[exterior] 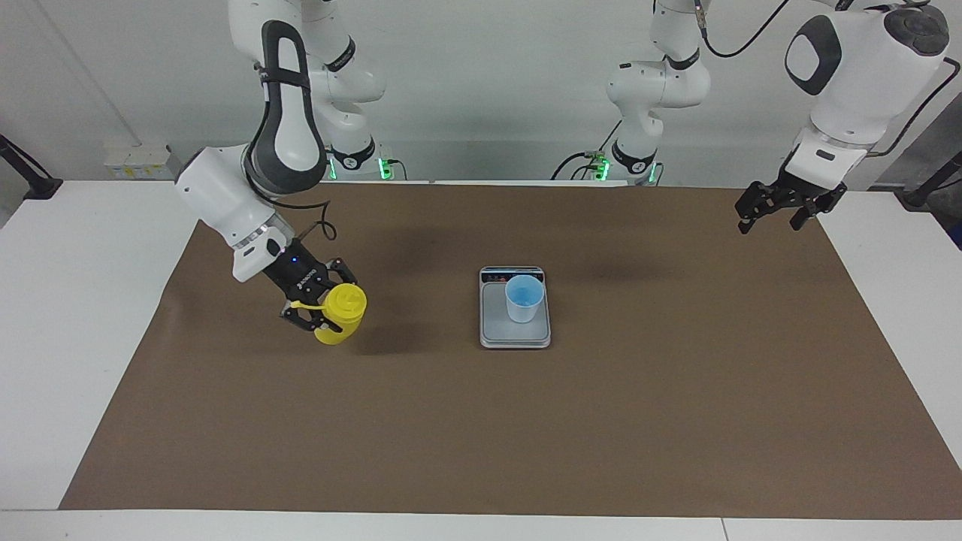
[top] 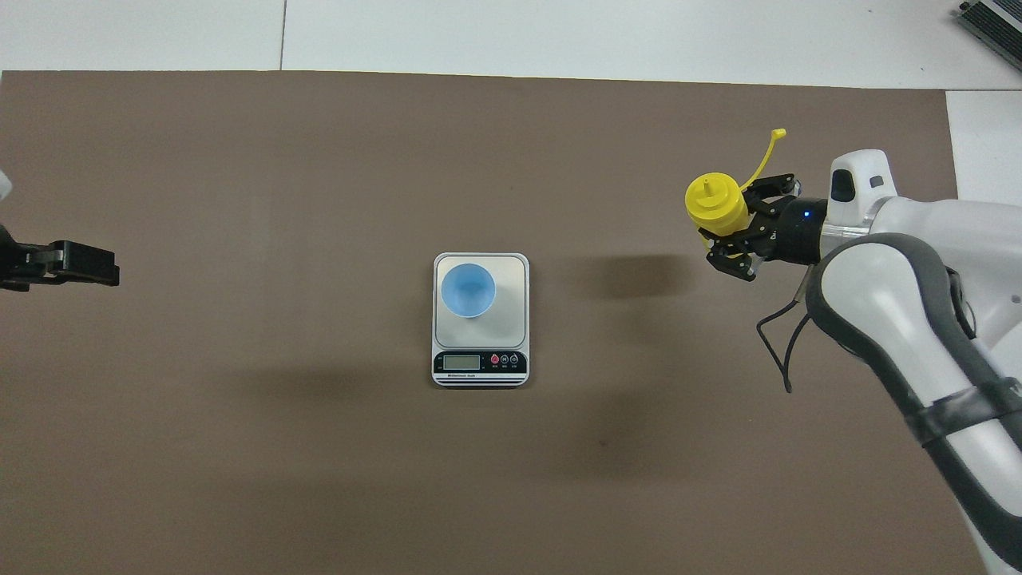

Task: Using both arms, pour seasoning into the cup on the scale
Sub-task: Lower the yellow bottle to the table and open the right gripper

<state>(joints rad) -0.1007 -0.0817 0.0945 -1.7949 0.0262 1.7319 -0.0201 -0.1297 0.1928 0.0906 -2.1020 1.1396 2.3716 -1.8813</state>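
Note:
The yellow seasoning bottle (exterior: pixel 342 315) is nearly upright, low over or on the brown mat toward the right arm's end, well apart from the scale. My right gripper (exterior: pixel 329 300) is shut on its body. In the overhead view the bottle (top: pixel 716 204) shows its nozzle from above, its cap strap trailing outward, with the right gripper (top: pixel 730 230) beside it. The light-blue cup (exterior: pixel 524 298) stands on the silver scale (exterior: pixel 496 324) at mid-table. Both also show in the overhead view: the cup (top: pixel 468 289) and the scale (top: pixel 511 279). My left gripper (exterior: pixel 769 222) waits open in the air over the mat's edge at the left arm's end.
A brown mat (exterior: pixel 481 436) covers most of the white table (exterior: pixel 83 315). The scale's display strip (top: pixel 479 362) faces the robots. The left gripper (top: pixel 80 266) shows at the overhead view's edge.

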